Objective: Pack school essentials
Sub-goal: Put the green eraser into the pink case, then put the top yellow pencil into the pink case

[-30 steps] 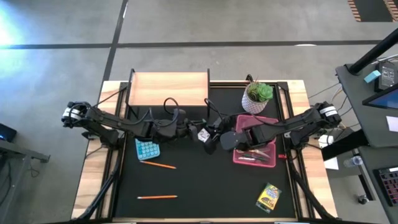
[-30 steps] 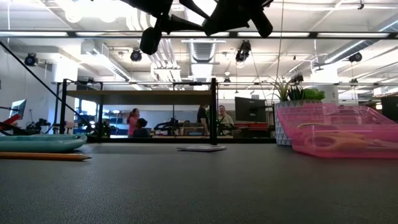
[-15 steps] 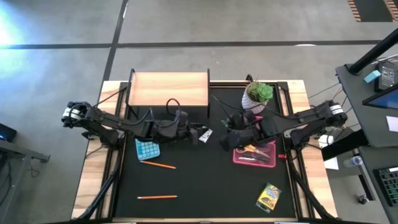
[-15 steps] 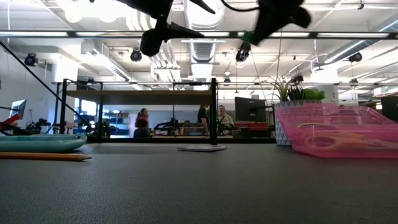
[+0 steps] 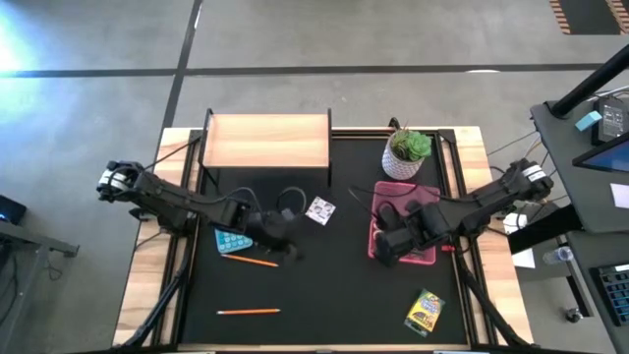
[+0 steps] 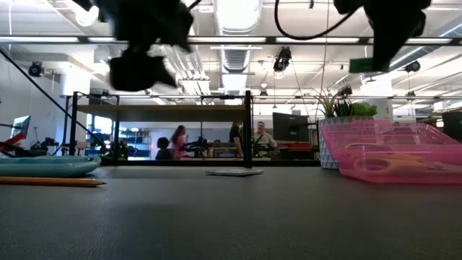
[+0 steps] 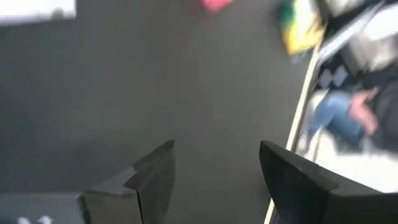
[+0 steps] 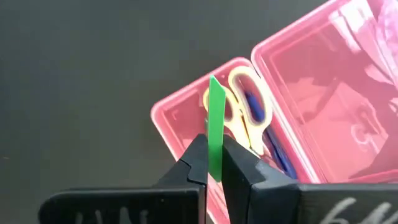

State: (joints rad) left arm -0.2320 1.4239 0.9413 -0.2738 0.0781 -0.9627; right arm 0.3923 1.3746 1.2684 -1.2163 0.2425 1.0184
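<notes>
While I am watching from above, my right gripper [image 5: 385, 248] is hovering over the pink box's [image 5: 425, 256] near-left corner, pinching a flat green eraser [image 8: 216, 127] upright between its closed fingers. The pink box is sitting open just below the potted plant [image 5: 407, 152], and I am seeing yellow-handled scissors [image 8: 247, 111] and a blue pen [image 8: 277, 154] lying inside it. My left gripper [image 5: 285, 246] is hanging above the black mat [image 5: 334, 295] well left of the pink box, its fingers [image 7: 152, 171] standing apart with nothing between them.

A small white patterned card [image 5: 318, 209] is lying alone between the left gripper and the pink box, nearer the wooden shelf [image 5: 265, 143]. A blue patterned item [image 5: 231, 237] is lying farther left of the pink box, with one orange pencil [image 5: 255, 261] just below it and a second orange pencil [image 5: 248, 312] near the mat's front edge. The crayon box [image 5: 425, 310] is resting below the pink box, close to the mat's front right corner. Bare mat is stretching wide between the second pencil and the crayon box. People [image 6: 254, 141] are showing in the room behind.
</notes>
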